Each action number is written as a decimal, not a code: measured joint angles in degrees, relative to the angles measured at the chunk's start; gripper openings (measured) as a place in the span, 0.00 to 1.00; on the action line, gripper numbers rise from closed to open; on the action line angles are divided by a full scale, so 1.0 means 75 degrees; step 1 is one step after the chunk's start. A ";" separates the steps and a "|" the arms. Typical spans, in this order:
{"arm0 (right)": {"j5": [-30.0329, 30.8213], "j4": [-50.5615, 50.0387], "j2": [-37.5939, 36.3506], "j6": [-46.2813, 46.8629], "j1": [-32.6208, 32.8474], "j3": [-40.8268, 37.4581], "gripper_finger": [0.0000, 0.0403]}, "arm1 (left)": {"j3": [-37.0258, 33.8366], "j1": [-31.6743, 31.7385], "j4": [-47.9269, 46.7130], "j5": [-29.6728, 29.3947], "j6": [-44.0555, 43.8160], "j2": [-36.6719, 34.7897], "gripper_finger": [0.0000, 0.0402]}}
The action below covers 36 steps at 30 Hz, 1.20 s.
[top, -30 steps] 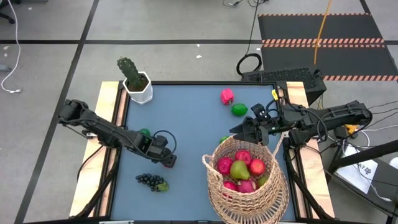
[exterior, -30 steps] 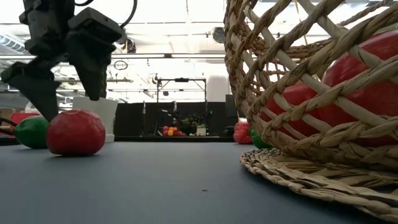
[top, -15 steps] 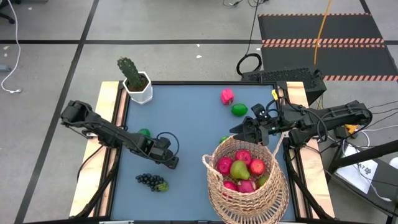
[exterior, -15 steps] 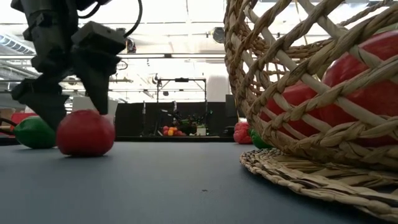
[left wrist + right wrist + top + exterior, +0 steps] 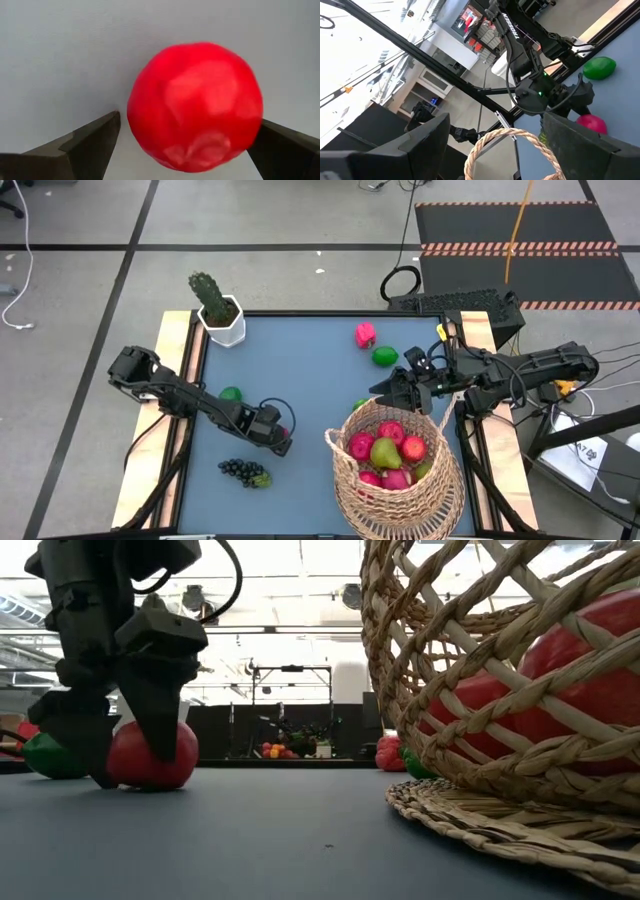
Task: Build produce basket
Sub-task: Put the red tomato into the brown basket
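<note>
Basket [image 5: 395, 470] holds red/pink apples w/ a pear [image 5: 385, 452]. Blue bench [image 5: 300, 370]; wide lab room beyond. Left gripper [image 5: 284, 439] down on bench, fingers wide, straddling red apple [image 5: 195, 106], not clamped. Right gripper [image 5: 382, 392] over basket's far rim, fingers apart, holding nothing.

Stood on a pale grey tiled floor [image 5: 80, 240] crossed by dark lines. Blue-grey desk [image 5: 300, 370] edged with light wooden side boards [image 5: 172, 350]. Carried a white pot with a green cactus [image 5: 214, 306] at one far corner. Lay beyond the far right corner: a black floor mat [image 5: 520, 230] striped red and white along its edges, crossed by an orange cable [image 5: 518, 225]. Seen level across the desk: bright ceiling lights [image 5: 280, 580], dark racks [image 5: 290, 710] at the back.
</note>
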 joint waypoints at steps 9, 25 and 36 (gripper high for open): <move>0.0003 -0.0019 0.0000 -0.0018 -0.0022 0.0000 0.78 | -0.0009 0.0000 -0.0031 -0.0004 0.0150 0.0015 0.94; 0.0000 -0.0052 0.0000 -0.0039 -0.0144 0.0000 0.78 | 0.0285 0.0000 0.0207 0.0102 0.0638 0.0073 0.72; -0.0003 -0.0052 0.0000 -0.0118 -0.0144 0.0000 0.78 | 0.1586 0.0087 0.0117 0.0051 0.2204 0.0055 0.74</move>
